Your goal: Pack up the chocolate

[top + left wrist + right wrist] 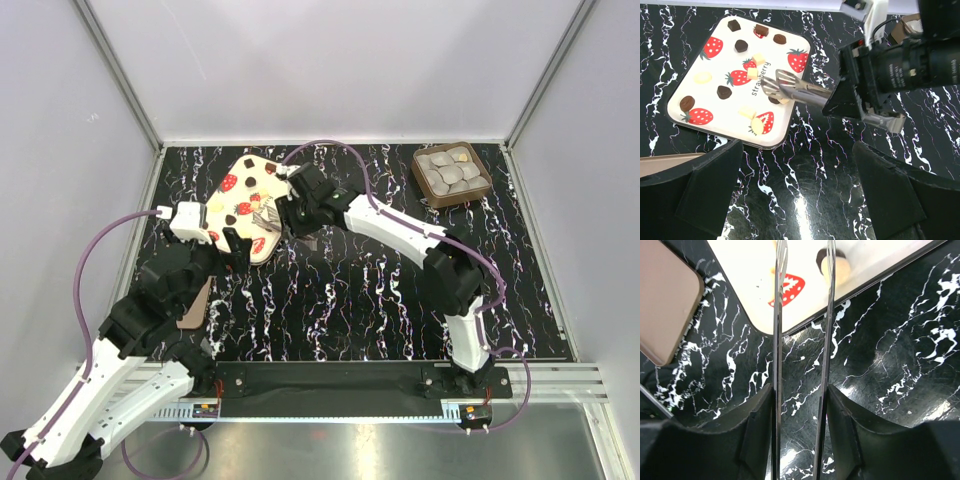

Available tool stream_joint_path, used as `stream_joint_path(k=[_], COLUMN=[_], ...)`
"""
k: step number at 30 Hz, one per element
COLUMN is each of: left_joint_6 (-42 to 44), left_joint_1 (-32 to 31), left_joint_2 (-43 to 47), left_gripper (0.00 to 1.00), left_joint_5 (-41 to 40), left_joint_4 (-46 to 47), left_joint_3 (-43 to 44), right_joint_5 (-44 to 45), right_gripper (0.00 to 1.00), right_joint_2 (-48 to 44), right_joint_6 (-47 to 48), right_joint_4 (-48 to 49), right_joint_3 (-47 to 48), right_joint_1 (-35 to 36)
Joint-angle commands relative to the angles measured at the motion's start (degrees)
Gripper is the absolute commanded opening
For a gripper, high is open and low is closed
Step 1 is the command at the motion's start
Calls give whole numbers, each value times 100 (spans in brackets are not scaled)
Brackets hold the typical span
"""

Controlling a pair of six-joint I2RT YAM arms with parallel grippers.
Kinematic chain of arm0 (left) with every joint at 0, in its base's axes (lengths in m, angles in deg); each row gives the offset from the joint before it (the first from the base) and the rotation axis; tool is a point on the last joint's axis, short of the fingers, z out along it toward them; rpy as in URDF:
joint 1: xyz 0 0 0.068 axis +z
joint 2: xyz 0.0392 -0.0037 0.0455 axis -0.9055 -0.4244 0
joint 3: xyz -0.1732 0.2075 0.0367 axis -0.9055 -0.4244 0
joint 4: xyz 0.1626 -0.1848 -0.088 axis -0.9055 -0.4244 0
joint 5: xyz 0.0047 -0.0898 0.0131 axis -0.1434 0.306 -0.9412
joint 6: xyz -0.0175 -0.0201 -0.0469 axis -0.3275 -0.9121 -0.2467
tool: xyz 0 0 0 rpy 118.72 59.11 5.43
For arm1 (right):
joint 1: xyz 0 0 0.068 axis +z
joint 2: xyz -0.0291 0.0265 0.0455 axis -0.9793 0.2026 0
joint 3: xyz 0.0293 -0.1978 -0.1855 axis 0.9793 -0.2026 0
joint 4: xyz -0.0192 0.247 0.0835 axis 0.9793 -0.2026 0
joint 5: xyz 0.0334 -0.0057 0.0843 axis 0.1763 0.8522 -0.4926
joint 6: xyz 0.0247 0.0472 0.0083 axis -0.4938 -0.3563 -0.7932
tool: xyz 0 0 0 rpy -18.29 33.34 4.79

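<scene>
Mostly empty cups sit in the brown tray (pixel 424 176), far right corner of the bench (pixel 380 300).
Right gripper (pixel 801 402) clasps metal tongs (pixel 797 91) over the strawberry lid (pixel 705 100); left gripper (pixel 797 165) gapes, holding nothing.

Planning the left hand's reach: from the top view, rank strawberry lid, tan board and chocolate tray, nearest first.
1. strawberry lid, just ahead of the left hand
2. tan board, near-left, under the arm
3. chocolate tray, far right corner
</scene>
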Motion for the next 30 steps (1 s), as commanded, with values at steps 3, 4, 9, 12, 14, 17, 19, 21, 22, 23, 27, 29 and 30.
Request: stream_joint_path(k=[3, 4, 9, 12, 14, 17, 19, 21, 22, 23, 27, 29, 30], left_joint_6=[36, 36, 36, 36, 36, 36, 27, 27, 27, 27, 27, 27, 27], left_joint_1=[30, 30, 30, 30, 30, 39, 39, 39, 39, 39, 48, 48, 48], left_joint_2=[25, 25, -36, -89, -106, -124, -115, -107, -124, -115, -133, -133, -133], left_gripper=[99, 99, 99, 99, 99, 99, 99, 99, 99, 99, 99, 99, 99], left_joint_5=[-127, -109, -65, -21, 5, 23, 23, 23, 23, 31, 49, 58, 58], left_joint_4=[359, 351, 351, 359, 359, 351, 351, 359, 359, 359, 368, 368, 368], left_joint_3=[-34, -43, -34, -17, -17, -17, -17, -17, -17, -17, -17, -25, -25], right_joint_5=[228, 298, 483, 553, 563, 563, 528, 501, 458, 440, 396, 396, 404], right_gripper=[51, 51, 52, 52, 52, 52, 52, 52, 52, 52, 52, 52, 52], right_joint_2=[69, 95, 69, 34, 34, 69, 95, 96, 87, 87, 87, 87, 95], right_joint_6=[337, 372, 496, 522, 540, 575, 575, 557, 540, 514, 513, 513, 531], right_joint_4=[68, 50, 32, 59, 67, 68, 41, 50, 59, 76, 85, 85, 68], right_joint_3=[44, 44, -52, -131, -149, -184, -228, -289, -316, -342, -404, -395, -395], right_joint_1=[123, 123, 131, 131, 123, 131, 123, 131, 131, 131, 131, 131, 131])
